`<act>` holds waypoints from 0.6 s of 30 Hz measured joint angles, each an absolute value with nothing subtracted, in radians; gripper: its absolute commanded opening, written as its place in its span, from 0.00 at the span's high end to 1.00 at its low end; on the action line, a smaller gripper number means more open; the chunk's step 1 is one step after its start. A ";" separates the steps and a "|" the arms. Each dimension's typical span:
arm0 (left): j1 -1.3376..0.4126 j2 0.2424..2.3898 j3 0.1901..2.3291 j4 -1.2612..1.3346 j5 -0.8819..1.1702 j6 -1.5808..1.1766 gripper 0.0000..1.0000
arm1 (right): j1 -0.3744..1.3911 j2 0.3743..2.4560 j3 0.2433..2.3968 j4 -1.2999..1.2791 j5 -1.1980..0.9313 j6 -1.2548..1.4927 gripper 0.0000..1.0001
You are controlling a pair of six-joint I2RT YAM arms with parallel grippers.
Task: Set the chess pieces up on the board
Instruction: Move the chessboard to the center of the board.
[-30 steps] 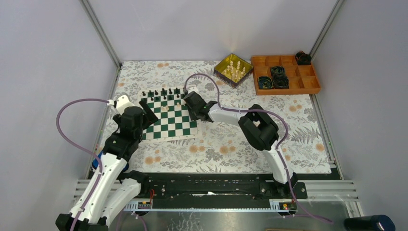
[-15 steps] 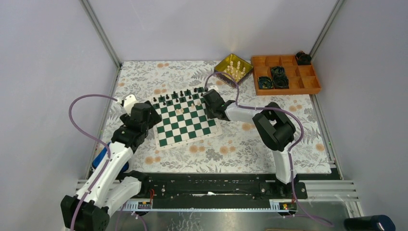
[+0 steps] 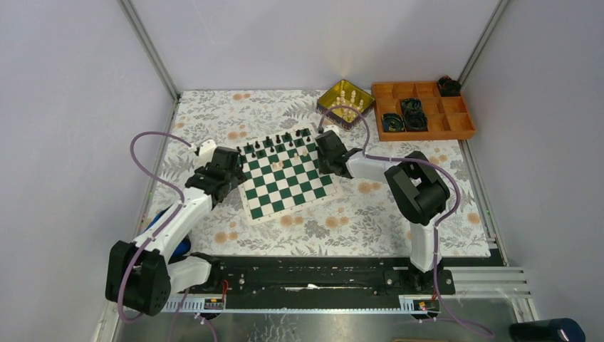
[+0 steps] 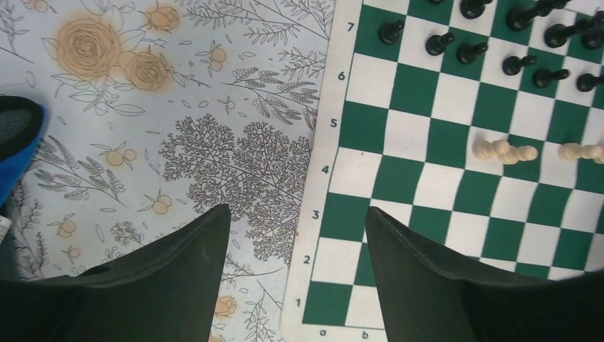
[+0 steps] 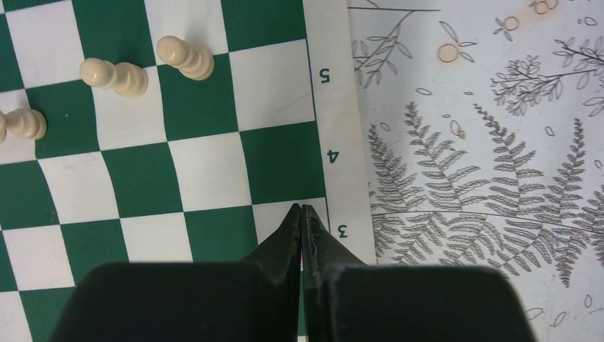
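From above, the thin green-and-white checked board (image 3: 281, 192) with its pale cream border lies skewed on the flower-printed tablecloth (image 3: 342, 214) between my two arms. A row of small black pieces (image 3: 268, 140) stands along its far edge and a few cream pieces (image 3: 273, 164) sit just inside them. More cream figures wait in the shiny gold tin (image 3: 335, 114) beside the orange compartment tray (image 3: 463, 132). My left gripper (image 3: 229, 171) is at the board's left edge and my right gripper (image 3: 324, 153) at its right edge. A second ago the board lay further left and squarer to the table. It has since slid right and turned so its right side sits further back, and both arms have travelled with it. My left wrist camera shows the left gripper (image 4: 298, 210) released, its dark fingers spread either side of the board's (image 4: 420, 185) border with nothing between them. The border there reads 7 down to 1, with "a" and "b" at the corner. Black pieces (image 4: 449, 46) stand on rows 7 and 8, and cream pieces (image 4: 506, 151) stand upright on row 5. My right wrist camera shows the right gripper (image 5: 302, 208) clenched, tips pressed together at the board's (image 5: 206, 171) border by the printed 3, below 4 and 5. I cannot tell whether it pinches the mat. Three cream pieces (image 5: 114, 75) stand nearby.
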State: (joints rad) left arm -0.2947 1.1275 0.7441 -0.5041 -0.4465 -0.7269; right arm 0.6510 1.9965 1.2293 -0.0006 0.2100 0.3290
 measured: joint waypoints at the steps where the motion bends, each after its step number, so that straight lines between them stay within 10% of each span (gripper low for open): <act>1: -0.295 1.147 0.744 -0.496 -0.443 -0.728 0.24 | 0.644 1.993 1.223 0.002 0.205 0.331 1.00; 18: -0.305 1.312 0.755 -0.406 -0.422 -0.726 0.26 | 0.547 1.987 1.213 0.009 0.190 0.346 1.00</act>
